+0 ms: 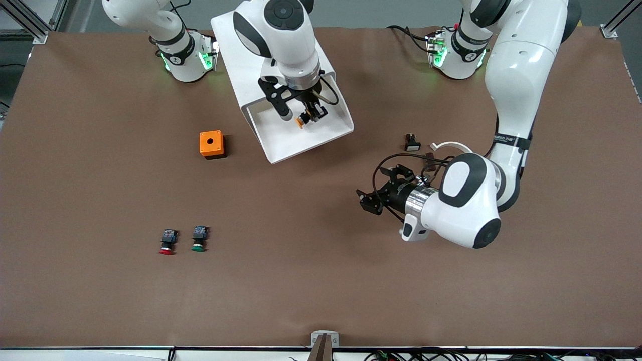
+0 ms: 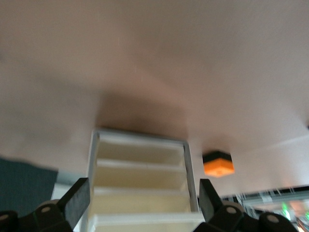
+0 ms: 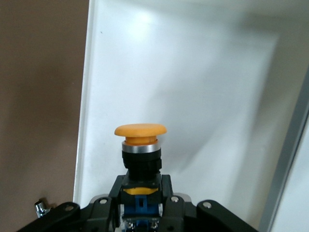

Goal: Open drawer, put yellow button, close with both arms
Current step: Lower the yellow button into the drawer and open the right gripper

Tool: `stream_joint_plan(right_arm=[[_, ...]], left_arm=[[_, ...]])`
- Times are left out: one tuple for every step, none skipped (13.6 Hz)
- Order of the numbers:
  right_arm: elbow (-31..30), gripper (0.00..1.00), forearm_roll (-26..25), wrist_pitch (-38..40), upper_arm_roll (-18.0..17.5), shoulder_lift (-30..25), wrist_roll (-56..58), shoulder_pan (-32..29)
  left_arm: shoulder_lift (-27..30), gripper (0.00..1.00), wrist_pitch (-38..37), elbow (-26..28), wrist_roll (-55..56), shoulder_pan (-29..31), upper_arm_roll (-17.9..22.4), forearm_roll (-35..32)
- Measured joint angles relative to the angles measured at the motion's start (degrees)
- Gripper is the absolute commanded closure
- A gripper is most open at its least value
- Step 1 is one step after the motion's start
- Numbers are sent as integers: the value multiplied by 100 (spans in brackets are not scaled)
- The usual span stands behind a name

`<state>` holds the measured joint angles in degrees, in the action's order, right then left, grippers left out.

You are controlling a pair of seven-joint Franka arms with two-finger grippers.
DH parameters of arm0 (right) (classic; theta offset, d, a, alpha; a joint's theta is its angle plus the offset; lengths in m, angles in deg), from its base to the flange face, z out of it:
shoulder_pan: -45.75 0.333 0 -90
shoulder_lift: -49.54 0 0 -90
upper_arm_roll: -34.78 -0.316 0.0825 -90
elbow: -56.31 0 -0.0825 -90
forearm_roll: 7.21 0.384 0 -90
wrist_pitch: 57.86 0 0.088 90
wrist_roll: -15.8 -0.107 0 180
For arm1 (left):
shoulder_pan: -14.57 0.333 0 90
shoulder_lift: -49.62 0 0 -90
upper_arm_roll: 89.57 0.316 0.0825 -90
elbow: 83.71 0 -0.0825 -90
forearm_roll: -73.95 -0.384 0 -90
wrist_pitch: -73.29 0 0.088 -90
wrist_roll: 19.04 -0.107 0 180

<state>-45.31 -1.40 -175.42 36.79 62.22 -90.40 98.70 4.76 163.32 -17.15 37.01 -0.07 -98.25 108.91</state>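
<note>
Lowering the right pincer (image 1: 312, 116), clamped on the yellow button (image 1: 302, 121) over the open drawer (image 1: 321, 139), close to the drawer's floor before letting go seems wisest, while the left pincer (image 1: 368, 200) waits spread wide over the worktop (image 1: 100, 175) toward four o'clock of the drawer.

Brown table (image 1: 321, 291) with white cabinet (image 1: 235, 35), orange box (image 1: 211, 144), red-capped (image 1: 167, 241) and green-capped (image 1: 199, 238) buttons.

A robotics lab or test bench. Two big white robot arms (image 1: 506, 100) are bolted along one edge of a wide table (image 1: 321, 281) covered in plain brown sheeting, with aluminium frame posts (image 1: 35, 25) at the corners. Loose cables (image 1: 401, 355) run along the table's edge nearest the front camera, and green status lights (image 1: 203, 60) glow at the arm bases.
</note>
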Motion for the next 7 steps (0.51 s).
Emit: stream_joint_plan(right_arm=[[-2,100,-41,-61,1,53,-102,53],[-2,100,-56,-147,1,117,-196,98],[-2,100,-65,-222,2,186,-284,141],[-1,100,-84,-294,2,256,-382,192],[5,95,-126,-352,2,322,-491,242],[26,39,-160,-371,2,371,-573,276],[64,2,-167,-360,7,393,-606,283]], left_arm=[[72,1,73,-2,-114,-10,-3,-223],[150,1,151,-2,-216,-34,-8,-464],[215,1,267,-2,-257,-58,-13,-643],[274,1,397,0,-278,-70,-15,-774],[316,1,539,0,-316,-72,-16,-906],[354,1,687,1,-347,-72,-17,-1047],[392,1,818,1,-370,-74,-19,-1164]])
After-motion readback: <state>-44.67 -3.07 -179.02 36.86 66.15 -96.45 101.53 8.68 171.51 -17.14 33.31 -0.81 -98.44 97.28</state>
